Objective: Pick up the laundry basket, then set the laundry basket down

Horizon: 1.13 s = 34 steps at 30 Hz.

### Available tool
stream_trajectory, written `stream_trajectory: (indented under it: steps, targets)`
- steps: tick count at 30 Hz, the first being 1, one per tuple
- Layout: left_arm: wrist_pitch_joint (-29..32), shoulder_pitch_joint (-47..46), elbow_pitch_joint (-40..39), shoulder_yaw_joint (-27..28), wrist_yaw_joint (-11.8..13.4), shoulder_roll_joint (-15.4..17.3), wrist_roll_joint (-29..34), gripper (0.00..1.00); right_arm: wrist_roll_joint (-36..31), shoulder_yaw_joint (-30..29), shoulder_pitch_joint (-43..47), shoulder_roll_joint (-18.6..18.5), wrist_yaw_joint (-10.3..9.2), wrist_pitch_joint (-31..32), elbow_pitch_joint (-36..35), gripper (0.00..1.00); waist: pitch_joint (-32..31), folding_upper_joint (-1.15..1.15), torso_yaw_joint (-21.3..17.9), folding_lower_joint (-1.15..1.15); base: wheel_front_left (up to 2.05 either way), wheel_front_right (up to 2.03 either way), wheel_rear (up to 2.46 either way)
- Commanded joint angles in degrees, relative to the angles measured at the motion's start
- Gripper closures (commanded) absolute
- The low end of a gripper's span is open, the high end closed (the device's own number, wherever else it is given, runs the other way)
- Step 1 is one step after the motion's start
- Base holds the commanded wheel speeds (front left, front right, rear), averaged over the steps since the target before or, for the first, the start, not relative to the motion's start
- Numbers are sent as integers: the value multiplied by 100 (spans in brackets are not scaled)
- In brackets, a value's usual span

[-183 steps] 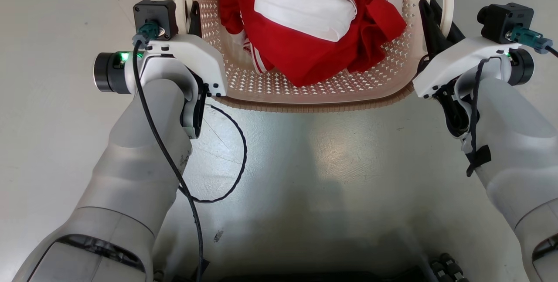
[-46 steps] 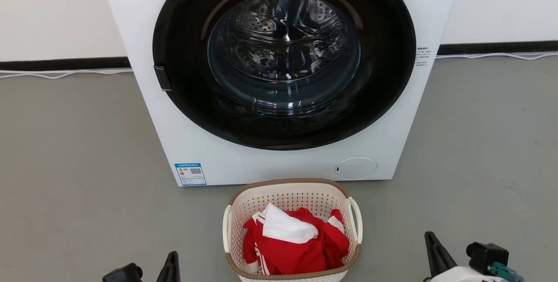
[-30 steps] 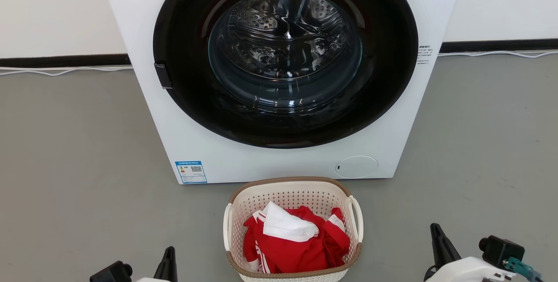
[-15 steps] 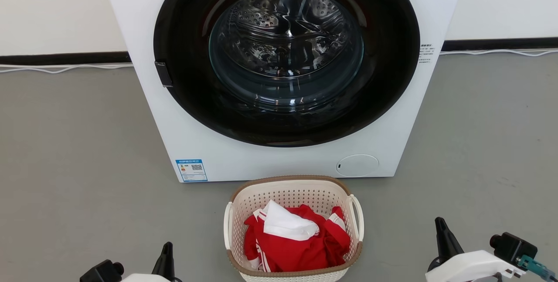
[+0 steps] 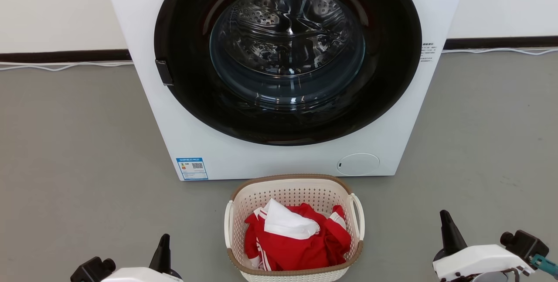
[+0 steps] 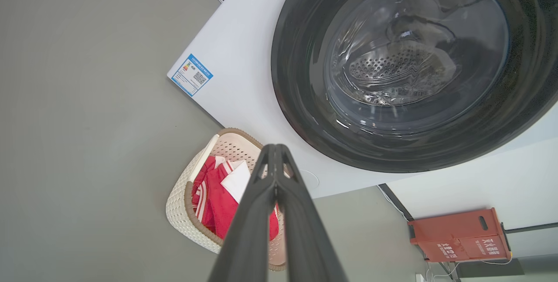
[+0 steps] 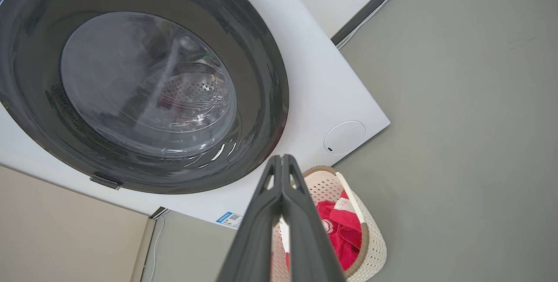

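Observation:
The cream-white laundry basket [image 5: 294, 188] with its brown rim stands on the grey floor just in front of the washing machine, red and white clothes [image 5: 296, 240] inside. It also shows in the left wrist view [image 6: 183, 205] and the right wrist view [image 7: 370, 240]. My left gripper [image 5: 163, 240] is at the lower left, well clear of the basket's left handle [image 5: 227, 225], fingers [image 6: 274, 164] pressed together and holding nothing. My right gripper [image 5: 445, 219] is at the lower right, away from the right handle [image 5: 360, 216], fingers [image 7: 282, 168] likewise shut and empty.
The big white washing machine [image 5: 287, 73] with its closed dark round door rises right behind the basket. A dark skirting board and a white cable [image 5: 65, 67] run along the back wall. A red box [image 6: 462, 234] sits by the wall in the left wrist view. Grey floor spreads on both sides.
Six seconds ago both grippers were at the basket's handles in a close view from above; now they are off it. In the last second both arms drifted outward and the picture shifted slightly.

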Motion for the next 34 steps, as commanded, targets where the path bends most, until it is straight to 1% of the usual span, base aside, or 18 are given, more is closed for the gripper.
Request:
stream_trajectory:
  steps: [1,34]
  targets:
    - [47,-280,-210,126,-86,46,-200,100,235,18,-121,-28,24,84,-234,100,5,0,3,0,0,0,0]
    - [586,-368,-663,405,-298,78,-1961,100,2319,-167,-76,11,31,626,-884,100,77,0,39,0,0,0,0]
